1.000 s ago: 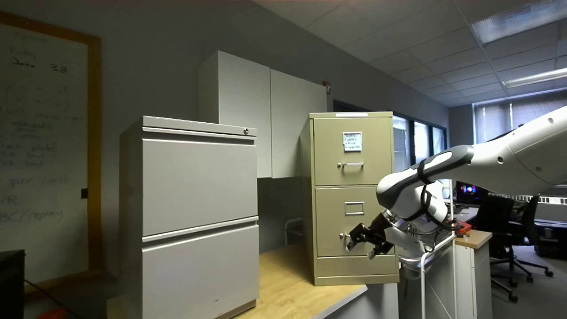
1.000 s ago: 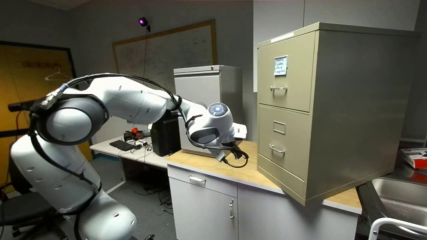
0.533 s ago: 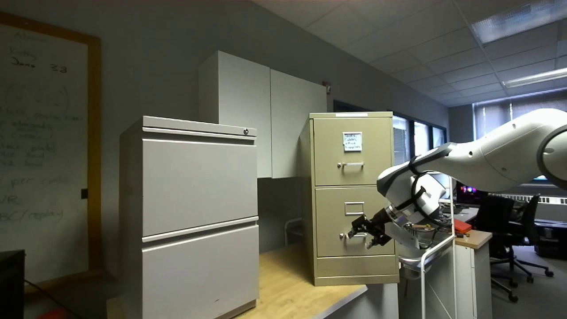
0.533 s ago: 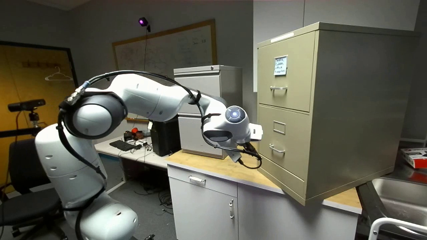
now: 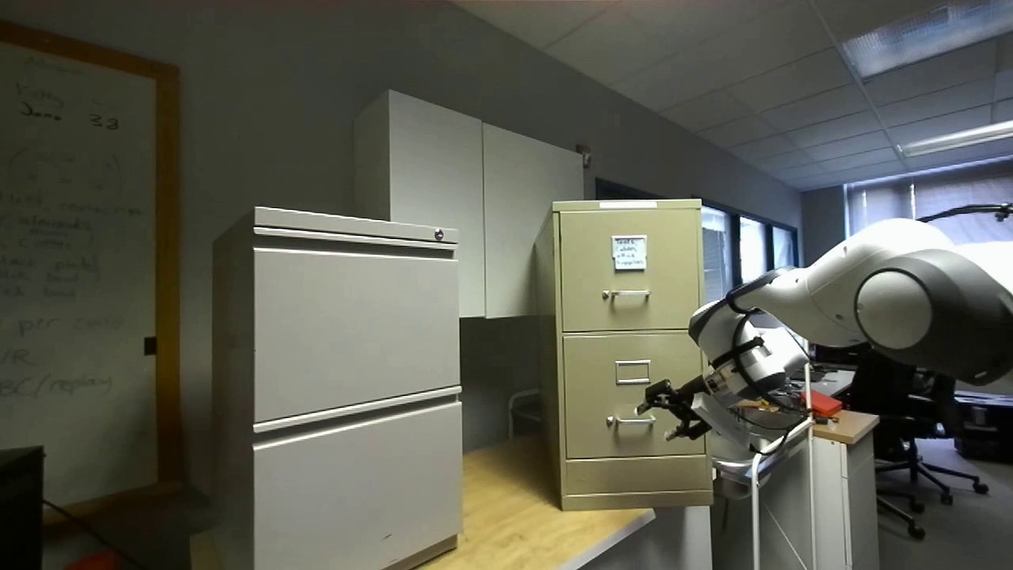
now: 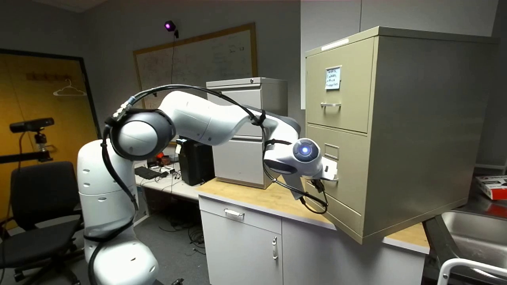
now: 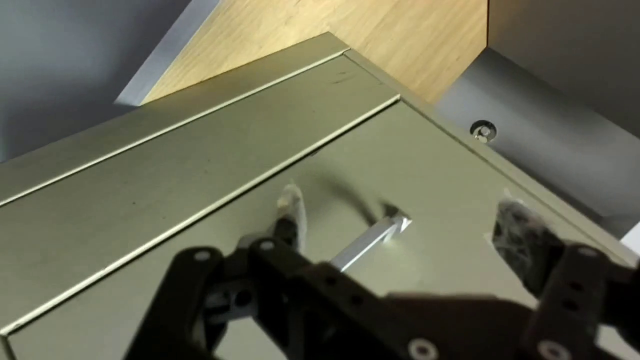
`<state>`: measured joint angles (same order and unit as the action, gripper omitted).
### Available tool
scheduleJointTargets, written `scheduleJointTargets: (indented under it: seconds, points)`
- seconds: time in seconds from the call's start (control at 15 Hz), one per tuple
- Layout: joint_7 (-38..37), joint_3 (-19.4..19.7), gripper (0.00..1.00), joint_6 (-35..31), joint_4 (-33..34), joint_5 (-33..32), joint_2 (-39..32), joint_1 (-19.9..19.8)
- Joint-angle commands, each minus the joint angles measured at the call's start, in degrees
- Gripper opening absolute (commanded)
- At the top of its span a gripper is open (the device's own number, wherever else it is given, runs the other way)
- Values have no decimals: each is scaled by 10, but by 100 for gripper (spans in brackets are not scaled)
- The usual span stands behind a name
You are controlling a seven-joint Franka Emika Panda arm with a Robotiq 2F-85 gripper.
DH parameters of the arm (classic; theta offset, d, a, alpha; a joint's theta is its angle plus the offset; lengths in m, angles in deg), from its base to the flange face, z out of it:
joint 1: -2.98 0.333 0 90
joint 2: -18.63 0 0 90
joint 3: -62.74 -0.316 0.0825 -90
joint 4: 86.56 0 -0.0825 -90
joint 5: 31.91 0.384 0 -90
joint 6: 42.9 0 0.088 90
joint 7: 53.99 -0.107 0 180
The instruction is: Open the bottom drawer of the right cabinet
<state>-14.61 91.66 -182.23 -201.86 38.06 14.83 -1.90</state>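
The right cabinet is a tan metal filing cabinet with a paper on its top drawer. It also shows in an exterior view. Its bottom drawer is closed, with a silver handle low on the front. My gripper is open and empty in front of the handle's end. In the wrist view, the handle lies in the picture between the spread fingertips of my gripper, partly hidden by one finger. I cannot tell the gap in depth. In an exterior view, the hand hides part of the handle.
A pale grey two-panel cabinet stands beside the tan one on the wooden counter. The tan cabinet's front overhangs the counter edge. A sink and a white rail are beside it. A lock shows on the grey cabinet.
The arm has moved toward the tan cabinet's front, rightward in an exterior view. The gripper stayed at about the same height. The jaws stayed open and the drawer stayed closed.
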Motion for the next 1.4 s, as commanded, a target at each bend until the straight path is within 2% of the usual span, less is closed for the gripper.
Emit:
scheduleJointTargets:
  seconds: [0.0,0.2,0.4,0.73,0.93,1.07,1.33]
  points:
    - [-29,-49,100,31,72,46,-66,-81]
    - [-53,-73,100,47,117,69,-107,-123]
    - [-84,-91,100,52,164,78,-142,-147]
    - [-146,-112,100,59,234,49,-203,-164]
    - [-173,-118,100,65,243,12,-235,-165]
    - [-184,-123,75,63,232,-12,-253,-165]
    - [-206,-133,47,75,208,-26,-241,-168]
